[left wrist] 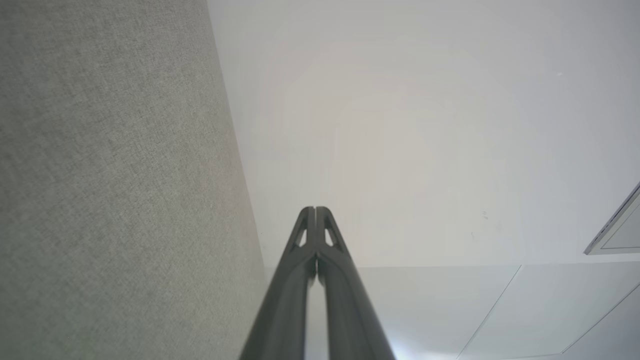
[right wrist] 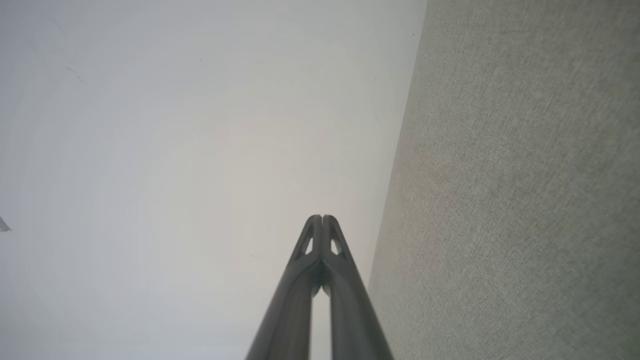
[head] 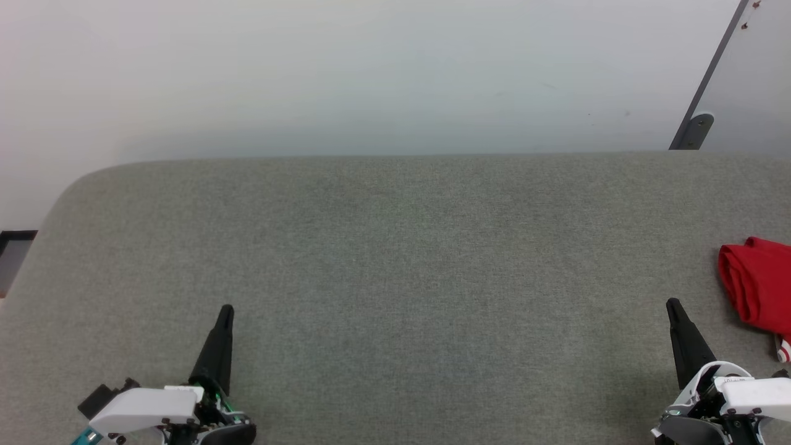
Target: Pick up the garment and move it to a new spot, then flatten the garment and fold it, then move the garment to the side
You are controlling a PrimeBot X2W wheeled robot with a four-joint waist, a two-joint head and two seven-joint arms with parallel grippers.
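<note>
left gripper, 7 o'clock: jaws clenched, empty. right gripper, 5 o'clock: same. shirt, 3 o'clock, table edge, looks folded, set aside. advice: keep arms clear, avoid snagging.

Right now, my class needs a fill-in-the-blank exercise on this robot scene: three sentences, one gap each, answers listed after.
1. The garment lies on the table toward the robot's ____ side.
2. The left hand and the right hand are both ____, holding nothing.
3. The garment's main colour is ____.
Answers: right; shut; red.
</note>
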